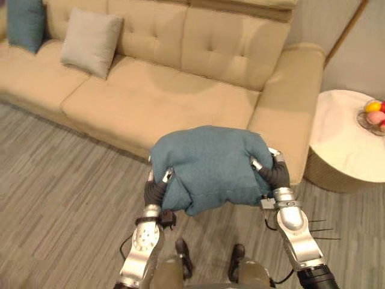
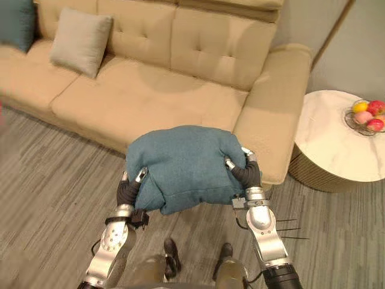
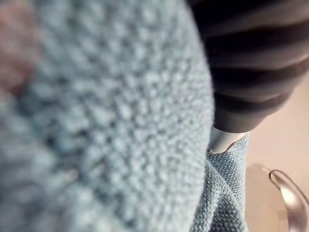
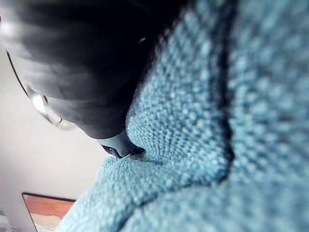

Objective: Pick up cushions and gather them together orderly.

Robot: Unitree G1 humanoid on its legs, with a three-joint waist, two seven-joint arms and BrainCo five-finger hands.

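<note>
We hold a plump, nubbly-woven teal cushion (image 1: pixel 210 165) between our left hand (image 1: pixel 155 189) and right hand (image 1: pixel 275 174); both sets of fingers curl into its soft, dented sides.

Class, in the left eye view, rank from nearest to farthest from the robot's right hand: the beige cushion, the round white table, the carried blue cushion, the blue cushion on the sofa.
1. Carried blue cushion, gripped by the right hand.
2. Round white table, to its right.
3. Beige cushion, on the sofa, far left.
4. Sofa's blue cushion, leftmost of all.
</note>
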